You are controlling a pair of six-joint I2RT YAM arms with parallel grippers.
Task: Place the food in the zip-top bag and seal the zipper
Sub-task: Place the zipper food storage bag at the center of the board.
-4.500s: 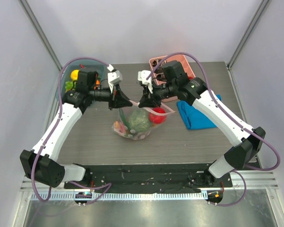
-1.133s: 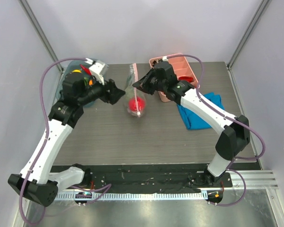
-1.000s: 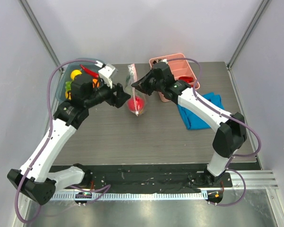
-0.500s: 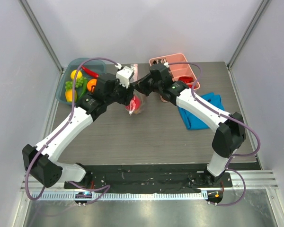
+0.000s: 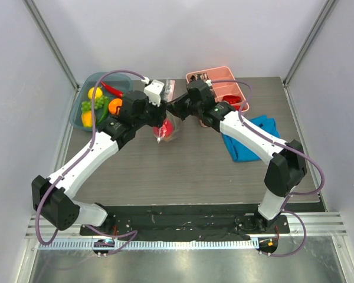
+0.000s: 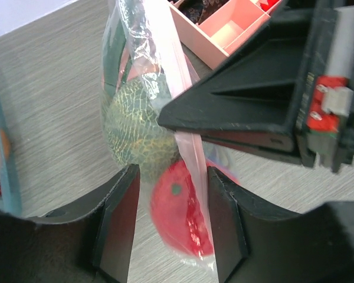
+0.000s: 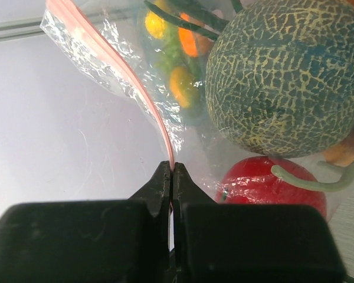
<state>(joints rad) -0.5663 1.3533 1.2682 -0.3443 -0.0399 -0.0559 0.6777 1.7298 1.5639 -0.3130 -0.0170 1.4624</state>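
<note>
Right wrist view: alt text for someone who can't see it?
The right gripper is pinched shut on the pink zipper of a clear zip-top bag. Inside the bag sit a green netted melon and a red tomato.

This is a robotics lab test cell, not a home or kitchen. Plain pale wall panels (image 5: 177,35) set between metal posts (image 5: 52,44) box in a grey wood-grain table (image 5: 183,171). A left arm (image 5: 88,162) and a right arm (image 5: 253,138) are bolted to a black base plate (image 5: 183,219) on an aluminium rail (image 5: 183,243). Purple cables (image 5: 124,72) loop along them. A teal bin (image 5: 76,115) holds plastic toy produce (image 5: 114,106).
</note>
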